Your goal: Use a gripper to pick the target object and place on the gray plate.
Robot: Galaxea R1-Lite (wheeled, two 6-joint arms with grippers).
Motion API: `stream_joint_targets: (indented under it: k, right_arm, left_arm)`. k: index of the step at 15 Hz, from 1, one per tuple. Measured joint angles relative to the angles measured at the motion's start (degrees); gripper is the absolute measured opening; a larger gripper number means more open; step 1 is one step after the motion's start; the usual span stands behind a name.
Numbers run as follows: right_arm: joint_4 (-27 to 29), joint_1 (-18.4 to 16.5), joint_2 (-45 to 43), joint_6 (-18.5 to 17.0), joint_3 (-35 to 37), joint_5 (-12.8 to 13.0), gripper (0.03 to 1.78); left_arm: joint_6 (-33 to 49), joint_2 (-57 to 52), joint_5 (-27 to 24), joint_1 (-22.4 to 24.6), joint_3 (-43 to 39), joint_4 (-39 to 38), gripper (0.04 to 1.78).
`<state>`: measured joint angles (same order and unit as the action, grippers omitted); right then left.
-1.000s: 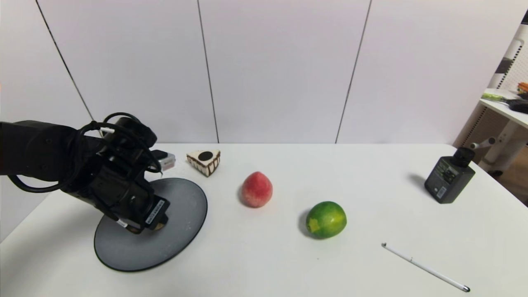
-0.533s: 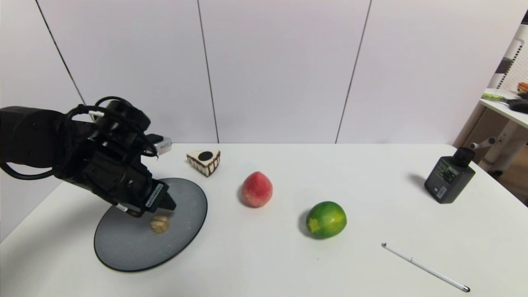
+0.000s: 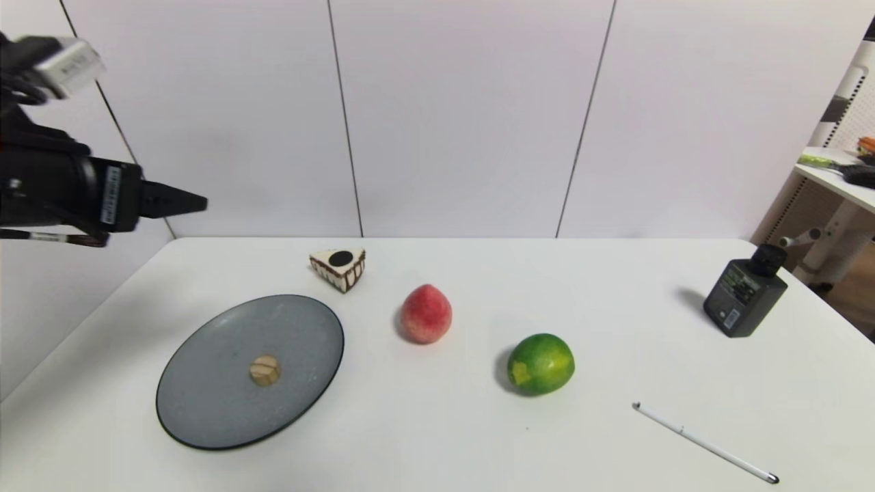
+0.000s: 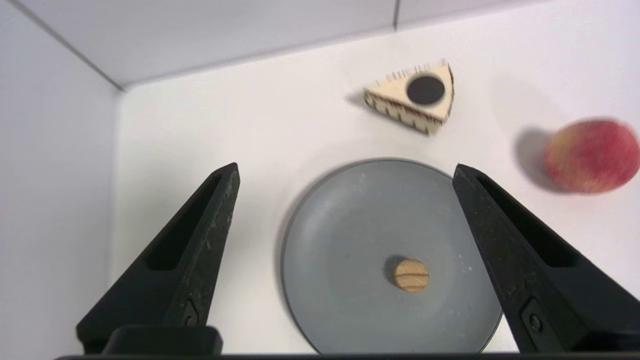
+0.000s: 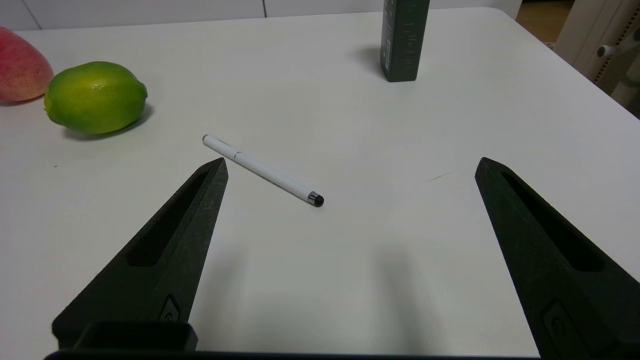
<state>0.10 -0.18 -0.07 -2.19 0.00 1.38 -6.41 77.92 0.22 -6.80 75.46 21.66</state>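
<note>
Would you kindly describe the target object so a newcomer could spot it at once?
Find the gray plate at the table's near left. The target object lies alone near its middle. It is a tiny tan nugget with brown streaks, far smaller than the cake slice and peach beyond.

1. The nugget (image 3: 264,370) is a small, rounded tan piece with darker brown streaks. It lies loose near the middle of the plate.
2. The plate (image 3: 205,403) is round, flat, matte gray with a thin black rim. It sits flat near the counter's front left corner.
</note>
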Motion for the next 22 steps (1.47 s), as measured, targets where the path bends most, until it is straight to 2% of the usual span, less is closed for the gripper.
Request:
stream_joint_targets:
  k: [2, 4, 11, 15, 19, 22]
  right_arm:
    - [0.0, 0.0, 0.0, 0.0, 0.0, 0.02, 1.71]
    - [0.0, 0.0, 0.0, 0.0, 0.0, -0.01, 1.71]
    - [0.01, 0.0, 0.0, 0.0, 0.0, 0.02, 1.71]
    - [-0.02, 0.0, 0.0, -0.01, 0.0, -0.01, 1.71]
    - [-0.02, 0.0, 0.02, 0.0, 0.0, -0.04, 1.71]
    - [0.0, 0.0, 0.0, 0.0, 0.0, -0.01, 1.71]
  left_arm:
    - [0.38, -7.28, 0.07, 2.32, -3.3, -0.41, 1.58]
    - [0.33, -14.62, 0.11, 3.5, -10.63, -0.52, 1.61]
    - [-0.17, -51.49, 0.09, 4.72, -45.14, -2.46, 1.66]
    - [-0.45, -69.72, -0.22, 6.29, -61.57, -3.73, 1.67]
    - [1.27, -76.5, -0.71, 6.75, -72.77, -17.35, 1.69]
    - [6.44, -77.74, -0.22, 6.8, -74.39, -19.47, 1.69]
